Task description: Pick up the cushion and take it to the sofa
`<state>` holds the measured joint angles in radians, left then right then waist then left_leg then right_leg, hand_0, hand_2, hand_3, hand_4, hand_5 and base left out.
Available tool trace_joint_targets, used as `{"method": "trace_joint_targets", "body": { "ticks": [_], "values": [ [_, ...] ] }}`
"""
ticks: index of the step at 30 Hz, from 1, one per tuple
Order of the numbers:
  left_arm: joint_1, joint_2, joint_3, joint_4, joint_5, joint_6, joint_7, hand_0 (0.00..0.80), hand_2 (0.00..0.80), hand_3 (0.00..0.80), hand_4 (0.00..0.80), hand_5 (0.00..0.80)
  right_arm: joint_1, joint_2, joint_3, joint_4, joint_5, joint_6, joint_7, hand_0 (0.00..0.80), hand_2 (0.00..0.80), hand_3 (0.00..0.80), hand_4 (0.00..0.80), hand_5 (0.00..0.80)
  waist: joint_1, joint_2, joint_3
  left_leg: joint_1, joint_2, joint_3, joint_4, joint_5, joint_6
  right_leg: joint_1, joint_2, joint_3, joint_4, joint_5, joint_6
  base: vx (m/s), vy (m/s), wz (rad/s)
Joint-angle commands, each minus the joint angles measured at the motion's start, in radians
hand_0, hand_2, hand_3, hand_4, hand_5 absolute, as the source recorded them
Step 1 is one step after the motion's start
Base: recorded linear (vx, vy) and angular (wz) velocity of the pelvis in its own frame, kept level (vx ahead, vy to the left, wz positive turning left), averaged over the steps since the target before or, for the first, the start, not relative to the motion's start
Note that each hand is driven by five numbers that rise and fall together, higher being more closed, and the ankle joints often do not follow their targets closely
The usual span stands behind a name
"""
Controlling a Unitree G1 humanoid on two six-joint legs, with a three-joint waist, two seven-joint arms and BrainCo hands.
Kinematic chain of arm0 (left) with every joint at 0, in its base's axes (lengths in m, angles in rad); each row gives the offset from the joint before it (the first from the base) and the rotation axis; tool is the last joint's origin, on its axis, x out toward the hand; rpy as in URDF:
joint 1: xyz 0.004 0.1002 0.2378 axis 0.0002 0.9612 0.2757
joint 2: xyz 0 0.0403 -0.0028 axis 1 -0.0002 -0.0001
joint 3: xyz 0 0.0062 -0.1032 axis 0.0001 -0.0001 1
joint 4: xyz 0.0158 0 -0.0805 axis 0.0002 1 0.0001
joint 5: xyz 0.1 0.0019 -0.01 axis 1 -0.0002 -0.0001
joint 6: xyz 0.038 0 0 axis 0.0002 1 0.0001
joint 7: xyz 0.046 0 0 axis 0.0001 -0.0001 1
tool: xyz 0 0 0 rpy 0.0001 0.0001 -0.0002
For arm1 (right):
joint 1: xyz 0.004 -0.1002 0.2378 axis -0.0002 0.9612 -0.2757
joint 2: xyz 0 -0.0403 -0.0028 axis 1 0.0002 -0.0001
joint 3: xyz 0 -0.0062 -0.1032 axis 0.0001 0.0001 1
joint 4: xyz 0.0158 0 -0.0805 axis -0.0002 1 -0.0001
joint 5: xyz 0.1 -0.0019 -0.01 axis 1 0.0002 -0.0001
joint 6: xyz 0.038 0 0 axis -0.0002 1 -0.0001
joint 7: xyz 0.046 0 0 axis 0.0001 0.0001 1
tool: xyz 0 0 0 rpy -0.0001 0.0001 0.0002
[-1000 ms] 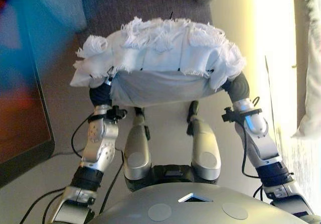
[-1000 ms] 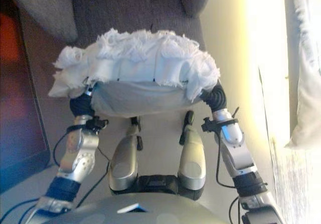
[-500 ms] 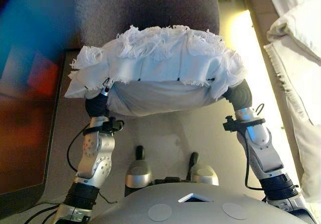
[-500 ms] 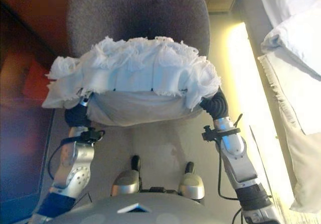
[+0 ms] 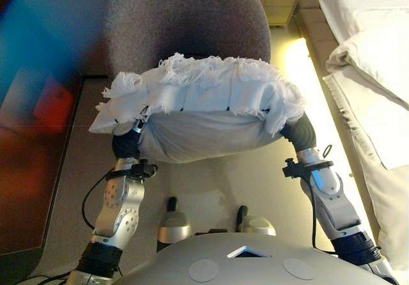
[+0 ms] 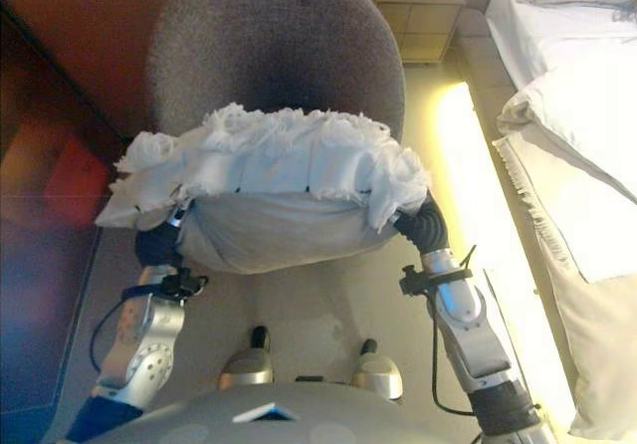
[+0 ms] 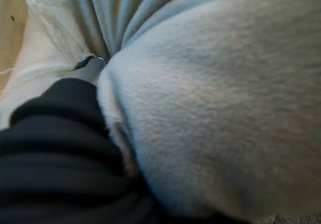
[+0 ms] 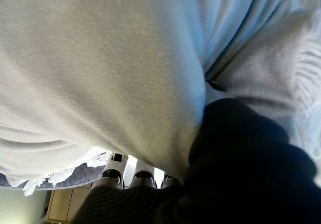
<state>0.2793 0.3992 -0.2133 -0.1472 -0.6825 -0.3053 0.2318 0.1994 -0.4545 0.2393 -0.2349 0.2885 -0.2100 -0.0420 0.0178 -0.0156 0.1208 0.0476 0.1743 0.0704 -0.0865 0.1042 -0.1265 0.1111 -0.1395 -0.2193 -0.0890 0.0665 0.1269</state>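
Observation:
I hold a white cushion (image 5: 204, 100) with a fringed top edge between my two hands at chest height. My left hand (image 5: 126, 143) presses its left end, sunk into the fabric (image 7: 200, 108). My right hand (image 5: 299, 131) presses its right end; in the right wrist view its fingers (image 8: 135, 176) are partly hidden behind the cushion. A grey upholstered seat with a rounded back (image 5: 185, 23) stands directly ahead, just beyond the cushion. The cushion hangs in the air in front of the seat and hides the front of it.
A bed with white bedding (image 5: 370, 55) runs along the right. A lit strip of floor (image 5: 307, 74) lies between it and the seat. A small nightstand (image 6: 418, 6) stands beyond the seat, just left of the bed. Dark wooden furniture (image 5: 32, 170) lines the left.
The whole view has shifted: more of the grey seat, the bed and the nightstand show now. The cushion stays held between both hands in the same way.

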Motion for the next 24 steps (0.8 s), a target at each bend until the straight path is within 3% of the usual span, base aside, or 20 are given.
{"method": "trace_joint_targets", "body": {
  "ticks": [1, 4, 6, 8, 10, 12, 14, 16, 19, 22, 24],
  "values": [
    [-0.093, 0.011, 0.027, -0.135, -0.004, -0.107, -0.043, 0.800, 0.800, 0.800, 0.800, 0.800, -0.101, -0.049, 0.025, -0.095, 0.035, -0.074, 0.005, 0.800, 0.800, 0.800, 0.800, 0.800, 0.014, -0.018, 0.020, 0.015, 0.127, 0.016, 0.075, 0.058, -0.027, 0.000, 0.008, 0.016, 0.082, -0.039, -0.041, -0.072, -0.157, -0.10],
    [-0.089, -0.001, 0.029, -0.115, -0.010, -0.127, -0.041, 0.800, 0.800, 0.800, 0.800, 0.800, -0.100, -0.058, 0.028, -0.079, 0.043, -0.090, 0.005, 0.800, 0.800, 0.800, 0.800, 0.800, 0.007, -0.030, 0.045, -0.046, 0.140, 0.059, 0.236, 0.083, -0.019, -0.002, 0.017, 0.001, 0.097, -0.036, -0.062, -0.031, -0.197, -0.11],
    [-0.083, -0.010, 0.030, -0.114, -0.002, -0.130, -0.044, 0.800, 0.800, 0.800, 0.800, 0.800, -0.097, -0.061, 0.027, -0.075, 0.042, -0.095, 0.009, 0.800, 0.800, 0.800, 0.800, 0.800, 0.012, -0.039, 0.057, -0.077, 0.110, 0.049, 0.301, 0.065, -0.003, 0.008, 0.021, -0.002, 0.099, -0.037, -0.071, 0.052, -0.159, -0.04],
    [-0.073, -0.018, 0.035, -0.124, 0.005, -0.138, -0.036, 0.800, 0.800, 0.800, 0.800, 0.800, -0.100, -0.062, 0.033, -0.076, 0.044, -0.097, 0.021, 0.800, 0.800, 0.800, 0.800, 0.800, 0.031, -0.033, 0.064, -0.089, 0.022, 0.010, 0.272, 0.016, 0.024, 0.015, 0.028, 0.014, 0.106, -0.048, -0.066, 0.110, -0.079, -0.03],
    [-0.079, -0.015, 0.036, -0.134, 0.007, -0.141, -0.025, 0.800, 0.800, 0.800, 0.800, 0.800, -0.106, -0.060, 0.041, -0.078, 0.036, -0.101, 0.019, 0.800, 0.800, 0.800, 0.800, 0.800, 0.041, -0.023, 0.068, -0.098, -0.009, 0.014, 0.230, 0.015, 0.027, 0.023, 0.038, 0.019, 0.105, -0.058, -0.064, 0.106, -0.017, -0.28],
    [-0.124, -0.016, 0.014, -0.129, 0.011, -0.139, 0.005, 0.800, 0.800, 0.800, 0.800, 0.800, -0.134, -0.051, 0.063, -0.067, 0.007, -0.104, -0.013, 0.800, 0.800, 0.800, 0.800, 0.800, 0.061, -0.004, 0.077, -0.149, -0.033, 0.035, 0.142, 0.074, 0.016, 0.055, 0.059, 0.021, 0.091, -0.078, -0.063, 0.167, 0.022, -0.35],
    [-0.145, -0.022, -0.004, -0.121, 0.020, -0.144, 0.025, 0.800, 0.800, 0.800, 0.800, 0.800, -0.148, -0.046, 0.081, -0.056, -0.008, -0.106, -0.029, 0.800, 0.800, 0.800, 0.800, 0.800, 0.086, 0.004, 0.082, -0.192, -0.048, 0.024, 0.076, 0.140, 0.007, 0.097, 0.076, 0.036, 0.081, -0.100, -0.063, 0.290, 0.030, 0.00],
    [-0.132, -0.026, -0.007, -0.127, 0.023, -0.152, 0.029, 0.800, 0.800, 0.800, 0.800, 0.800, -0.138, -0.045, 0.083, -0.060, -0.007, -0.103, -0.022, 0.800, 0.800, 0.800, 0.800, 0.800, 0.107, 0.011, 0.082, -0.229, -0.039, 0.004, 0.035, 0.210, -0.008, 0.142, 0.091, 0.059, 0.084, -0.132, -0.070, 0.362, 0.057, 0.02],
    [-0.100, -0.037, -0.003, -0.134, 0.026, -0.168, 0.022, 0.800, 0.800, 0.800, 0.800, 0.800, -0.111, -0.048, 0.080, -0.072, -0.008, -0.105, -0.004, 0.800, 0.800, 0.800, 0.800, 0.800, 0.125, 0.015, 0.079, -0.276, -0.015, -0.009, 0.019, 0.243, -0.020, 0.178, 0.095, 0.083, 0.099, -0.179, -0.078, 0.435, 0.112, -0.13],
    [-0.079, -0.040, 0.004, -0.136, 0.029, -0.189, 0.016, 0.800, 0.800, 0.800, 0.800, 0.800, -0.095, -0.060, 0.072, -0.081, 0.010, -0.114, 0.015, 0.800, 0.800, 0.800, 0.800, 0.800, 0.134, 0.015, 0.076, -0.299, 0.026, -0.011, 0.019, 0.248, -0.029, 0.201, 0.075, 0.100, 0.132, -0.233, -0.072, 0.474, 0.182, -0.04],
    [-0.090, -0.035, 0.007, -0.132, 0.029, -0.188, 0.018, 0.800, 0.800, 0.800, 0.800, 0.800, -0.101, -0.065, 0.066, -0.082, 0.023, -0.117, 0.018, 0.800, 0.800, 0.800, 0.800, 0.800, 0.131, 0.008, 0.073, -0.287, 0.038, 0.020, 0.025, 0.213, -0.019, 0.207, 0.047, 0.094, 0.157, -0.250, -0.057, 0.444, 0.201, 0.08]
  ]
}}
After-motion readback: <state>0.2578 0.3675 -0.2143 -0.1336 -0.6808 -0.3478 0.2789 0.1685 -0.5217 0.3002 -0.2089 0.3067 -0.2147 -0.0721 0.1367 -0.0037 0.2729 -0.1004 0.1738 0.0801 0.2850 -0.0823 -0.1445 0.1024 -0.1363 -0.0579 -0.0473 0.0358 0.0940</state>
